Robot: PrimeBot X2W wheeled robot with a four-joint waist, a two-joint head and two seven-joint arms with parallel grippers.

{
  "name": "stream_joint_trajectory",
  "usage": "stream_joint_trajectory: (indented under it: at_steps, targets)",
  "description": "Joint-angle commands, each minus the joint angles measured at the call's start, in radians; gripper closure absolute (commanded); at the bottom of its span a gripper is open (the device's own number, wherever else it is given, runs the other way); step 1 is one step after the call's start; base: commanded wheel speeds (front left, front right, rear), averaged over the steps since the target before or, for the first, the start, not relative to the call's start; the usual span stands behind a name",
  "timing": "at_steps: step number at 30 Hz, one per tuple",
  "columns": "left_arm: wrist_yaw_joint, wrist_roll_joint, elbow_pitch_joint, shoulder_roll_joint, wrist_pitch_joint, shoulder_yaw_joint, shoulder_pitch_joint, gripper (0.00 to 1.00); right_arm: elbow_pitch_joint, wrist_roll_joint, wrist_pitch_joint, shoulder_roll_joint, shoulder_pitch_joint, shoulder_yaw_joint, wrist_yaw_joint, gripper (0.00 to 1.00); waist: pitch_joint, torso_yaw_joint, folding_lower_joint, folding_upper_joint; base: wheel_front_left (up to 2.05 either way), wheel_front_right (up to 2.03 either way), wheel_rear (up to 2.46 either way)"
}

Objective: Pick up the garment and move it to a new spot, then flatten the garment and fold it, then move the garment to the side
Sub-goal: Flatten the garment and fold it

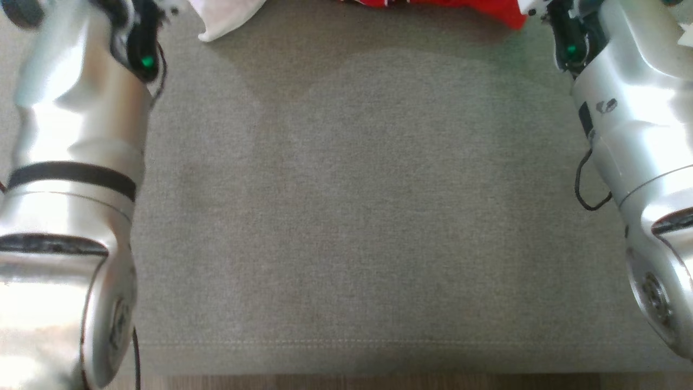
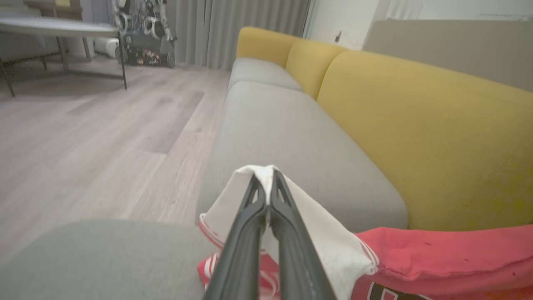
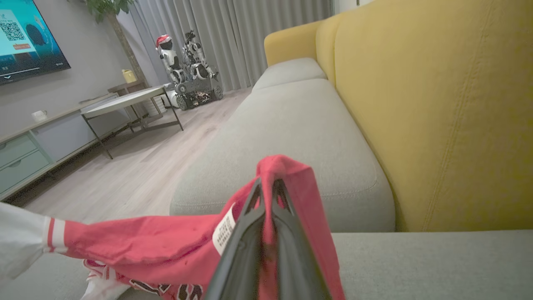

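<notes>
The garment is a red jersey [image 1: 490,10] with white sleeves and striped trim, lifted above a grey sofa cushion [image 1: 357,206]. Along the head view's top edge show its red body and a white sleeve [image 1: 227,16]. My left gripper [image 2: 268,177] is shut on the white sleeve [image 2: 316,233], whose cloth drapes over the fingers. My right gripper [image 3: 268,187] is shut on the red fabric [image 3: 166,241] beside a white label [image 3: 225,229]. The jersey [image 2: 437,258] hangs stretched between both grippers.
Yellow sofa backrests [image 2: 437,137] run behind the grey seat cushions [image 3: 300,137]. Wooden floor [image 2: 95,137] lies in front of the sofa, with a low table [image 3: 125,102], a TV unit [image 3: 33,141] and another robot [image 3: 187,71] further off.
</notes>
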Motion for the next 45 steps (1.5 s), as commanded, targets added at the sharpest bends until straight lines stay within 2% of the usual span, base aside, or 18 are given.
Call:
stream_joint_trajectory:
  at_steps: [1,4,8,9,14,18,21,28,33,37,45]
  targets:
    - [0.001,-0.014,-0.013,0.03,-0.005,0.018,-0.033,1.0,-0.015,0.022,0.003,0.026,-0.028,0.023,0.007,1.0,0.018,0.012,-0.0001,0.0,0.0,0.0,0.0]
    - [-0.003,-0.029,0.03,0.018,-0.005,0.022,-0.025,1.0,0.004,0.068,0.014,0.026,-0.025,0.048,0.007,1.0,0.039,0.014,-0.0001,0.0,0.0,0.0,0.0]
    - [-0.017,-0.06,0.024,0.011,-0.005,0.036,-0.018,1.0,-0.037,0.17,0.02,0.026,-0.011,0.088,0.007,1.0,0.059,0.012,-0.0001,0.0,0.0,0.0,0.0]
    - [-0.022,-0.061,0.013,0.008,-0.005,0.022,0.004,1.0,-0.051,0.21,-0.005,0.026,0.016,0.106,0.007,1.0,0.052,0.009,-0.0001,0.0,0.0,0.0,0.0]
    - [-0.024,-0.089,-0.075,0.007,-0.005,0.02,0.108,1.0,-0.082,0.243,-0.046,0.026,0.1,0.166,0.007,1.0,0.019,-0.002,-0.0001,0.0,0.0,0.0,0.0]
    - [-0.025,-0.11,-0.214,0.012,-0.005,0.004,0.295,1.0,-0.113,0.256,-0.069,0.026,0.22,0.193,0.007,1.0,-0.032,-0.008,-0.0001,0.0,0.0,0.0,0.0]
    - [-0.025,-0.116,-0.34,0.025,-0.005,0.026,0.473,1.0,-0.152,0.258,-0.073,0.025,0.331,0.195,0.007,1.0,-0.077,-0.014,-0.0001,0.0,0.0,0.0,0.0]
    - [-0.021,-0.085,-0.653,0.026,-0.005,0.041,0.882,1.0,-0.314,0.195,-0.073,-0.015,0.632,0.121,0.007,1.0,-0.173,0.013,-0.0001,0.0,0.0,0.0,0.0]
    - [0.014,-0.073,-0.837,0.041,0.001,0.048,1.115,1.0,-0.463,0.133,-0.074,-0.021,0.868,0.027,0.007,1.0,-0.221,0.022,-0.0001,0.0,0.0,0.0,0.0]
    - [0.062,-0.07,-1.009,0.061,0.058,0.057,1.274,1.0,-0.591,0.076,-0.06,-0.018,1.041,-0.042,0.007,1.0,-0.251,0.02,-0.0001,0.0,0.0,0.0,0.0]
    - [0.176,-0.072,-1.329,0.052,0.221,0.043,1.565,1.0,-0.935,-0.051,0.132,0.008,1.367,-0.215,0.007,1.0,-0.302,0.025,-0.0001,0.0,0.0,0.0,0.0]
